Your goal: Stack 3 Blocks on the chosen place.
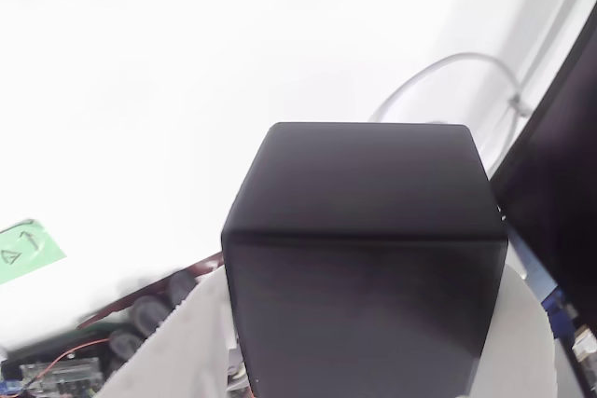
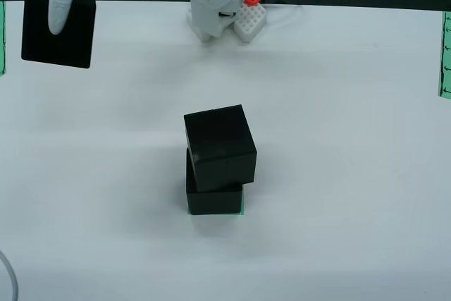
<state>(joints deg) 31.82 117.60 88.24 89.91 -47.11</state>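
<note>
In the view from above, two black blocks stand stacked at mid-table. The upper block [image 2: 220, 147] sits slightly twisted and shifted toward the far side on the lower block [image 2: 213, 199]. A thin green sliver of the chosen place [image 2: 243, 206] peeks out at the stack's lower right corner. At the far left, well away from the stack, my gripper [image 2: 58, 25] is shut on the third block [image 2: 67, 39], lifted off the table. The view that rides on the gripper shows this block [image 1: 364, 230] close up between the white fingers [image 1: 191, 333].
The arm's white base [image 2: 213, 6] stands at the far middle edge. Green striped patches lie at the left [image 2: 1, 37] and right [image 2: 445, 54] borders. A white cable [image 1: 457, 67] and a black screen panel [image 1: 564, 184] lie ahead on the right.
</note>
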